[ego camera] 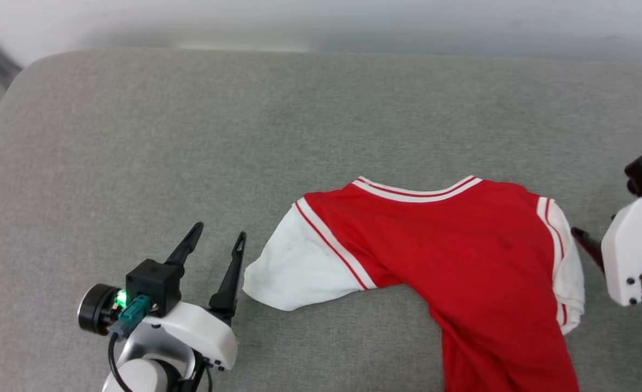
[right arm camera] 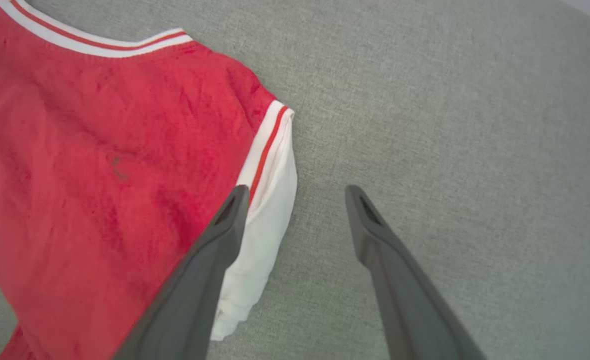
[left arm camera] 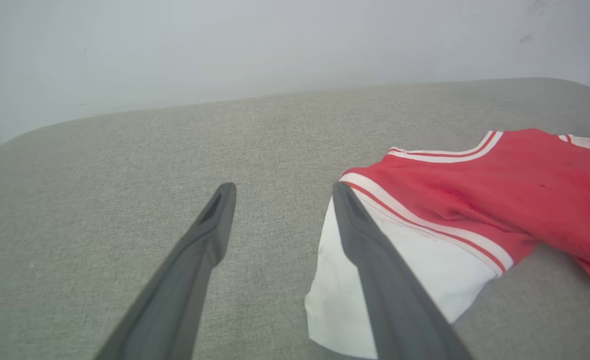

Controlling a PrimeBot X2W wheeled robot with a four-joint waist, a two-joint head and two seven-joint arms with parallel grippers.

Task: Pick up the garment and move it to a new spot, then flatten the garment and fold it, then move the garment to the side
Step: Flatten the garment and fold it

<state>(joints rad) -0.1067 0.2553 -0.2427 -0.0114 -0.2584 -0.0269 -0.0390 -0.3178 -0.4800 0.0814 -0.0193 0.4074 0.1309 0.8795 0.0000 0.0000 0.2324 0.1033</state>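
Left gripper (ego camera: 216, 235) gapes wide and empty at 9 o'clock of the garment (ego camera: 435, 245), which lies skewed on the grey cushion (ego camera: 136, 136). Right gripper (right arm camera: 297, 192) is wide and empty at 3 o'clock. Flattening seems to be the step in hand; the next move likely calls for pinching both sleeves.

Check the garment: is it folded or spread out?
Spread, not folded, and not flat: the garment lies open on the grey cushion, one white sleeve stretched out, the other sleeve bunched, the body running askew.
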